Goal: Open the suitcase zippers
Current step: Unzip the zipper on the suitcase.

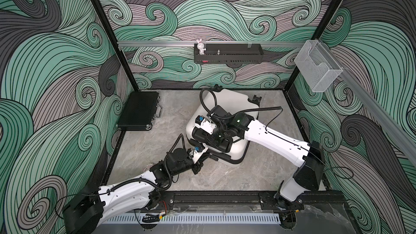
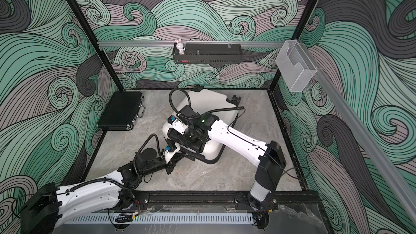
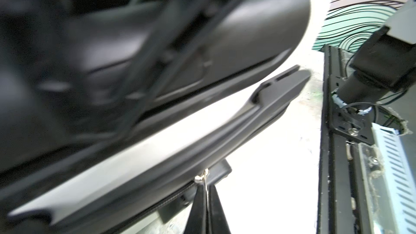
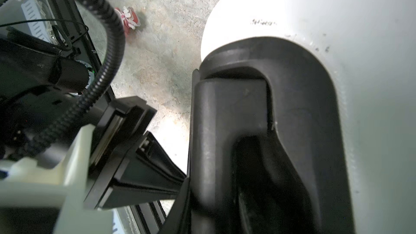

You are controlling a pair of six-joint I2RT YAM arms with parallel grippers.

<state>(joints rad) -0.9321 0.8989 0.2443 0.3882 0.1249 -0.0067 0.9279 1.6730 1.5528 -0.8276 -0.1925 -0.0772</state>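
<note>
White hard shell: the suitcase (image 1: 227,106) lies flat on the grey stone table (image 1: 146,149), at centre frame in both top views. Its long axis runs from upper to lower frame, leaning slightly. The wheels point to the back wall and the black handle recess (image 4: 304,86) faces the lower frame. The zippers (image 3: 144,190) form a black band round the seam. The left gripper (image 3: 204,190) sits at the case's lower-left edge, fingers pressed together on a small metal zipper pull (image 3: 203,177). The right gripper (image 1: 215,139) rests on top, at the handle recess; its jaws are slightly apart. A black briefcase (image 1: 138,111) lies well apart, at upper left.
</note>
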